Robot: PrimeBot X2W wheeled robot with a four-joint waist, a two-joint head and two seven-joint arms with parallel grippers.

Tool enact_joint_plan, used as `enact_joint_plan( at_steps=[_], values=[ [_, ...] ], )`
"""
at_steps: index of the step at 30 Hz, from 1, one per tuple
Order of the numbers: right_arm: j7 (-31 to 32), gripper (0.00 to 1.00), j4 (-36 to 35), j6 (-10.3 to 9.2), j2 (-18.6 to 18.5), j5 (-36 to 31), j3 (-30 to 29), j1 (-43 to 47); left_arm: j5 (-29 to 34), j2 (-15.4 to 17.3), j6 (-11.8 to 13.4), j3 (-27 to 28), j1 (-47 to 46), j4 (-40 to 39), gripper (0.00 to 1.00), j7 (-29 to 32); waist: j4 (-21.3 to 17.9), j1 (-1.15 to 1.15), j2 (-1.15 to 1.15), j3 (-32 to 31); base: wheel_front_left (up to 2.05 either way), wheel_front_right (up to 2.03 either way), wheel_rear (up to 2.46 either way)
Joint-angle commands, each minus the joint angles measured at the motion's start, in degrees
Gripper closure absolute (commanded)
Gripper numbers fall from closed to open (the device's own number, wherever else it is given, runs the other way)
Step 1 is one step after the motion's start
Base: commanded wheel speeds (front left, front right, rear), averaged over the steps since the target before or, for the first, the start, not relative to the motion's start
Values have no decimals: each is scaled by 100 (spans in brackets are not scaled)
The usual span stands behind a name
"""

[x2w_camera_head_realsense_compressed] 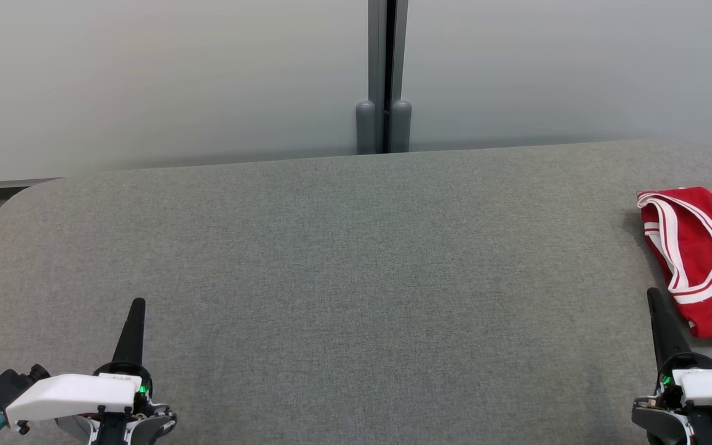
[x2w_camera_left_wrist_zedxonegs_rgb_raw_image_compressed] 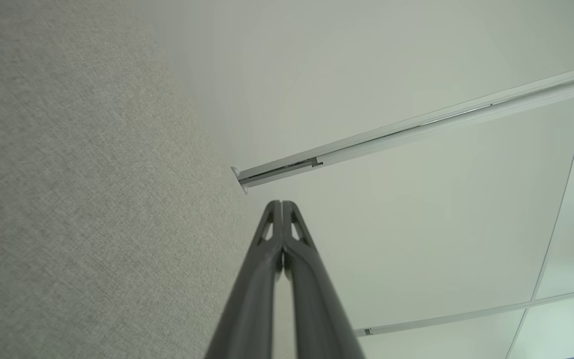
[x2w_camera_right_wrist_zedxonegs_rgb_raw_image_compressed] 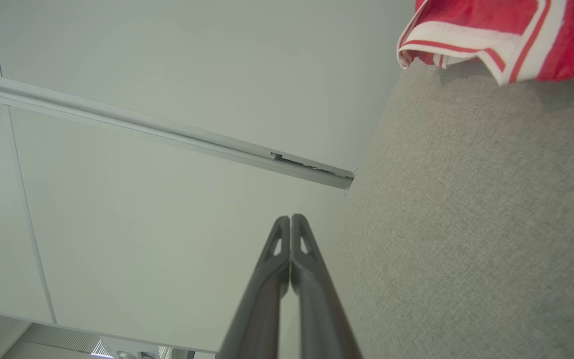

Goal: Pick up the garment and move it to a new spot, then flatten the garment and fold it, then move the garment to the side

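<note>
2 tools closed tight, empty: left tool (x2w_camera_head_realsense_compressed: 138, 303), right tool (x2w_camera_head_realsense_compressed: 652, 292) beside garment (x2w_camera_head_realsense_compressed: 711, 247).

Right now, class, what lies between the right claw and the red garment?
Only bare grey fabric surface. The head view shows a narrow strip of it between the right claw and the red garment; the right wrist view agrees.

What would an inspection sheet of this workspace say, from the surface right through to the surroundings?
Surface: grey fabric-covered table, rounded corners.
Job's things: red garment with white striped trim, lying at the table's right end, ungripped.
Clutter: nothing seen.
Grippers: left gripper shut, empty, over the table's near left; right gripper shut, empty, near the garment, not touching.
Cables: nothing seen.
Surroundings: pale panelled wall with a grey vertical post behind the table.
</note>
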Motion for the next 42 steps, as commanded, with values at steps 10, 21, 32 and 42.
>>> enact_joint_plan(
  at_steps=[10,21,32,42],
  values=[
    [19,100,115,2,10,508,-44,-191,-481,-24,-123,152,-178,-9,100,122,-25,0,0,3,0,0,0],
    [24,100,248,2,38,947,-65,-270,-917,-65,-213,263,-219,4,100,241,-52,0,0,6,0,0,0],
    [28,100,357,2,65,1353,-84,-357,-1321,-108,-293,358,-258,17,100,343,-80,0,0,9,0,0,0],
    [30,100,405,2,77,1500,-92,-386,-1453,-122,-318,394,-263,22,100,384,-92,0,0,10,0,0,0]
  ],
)
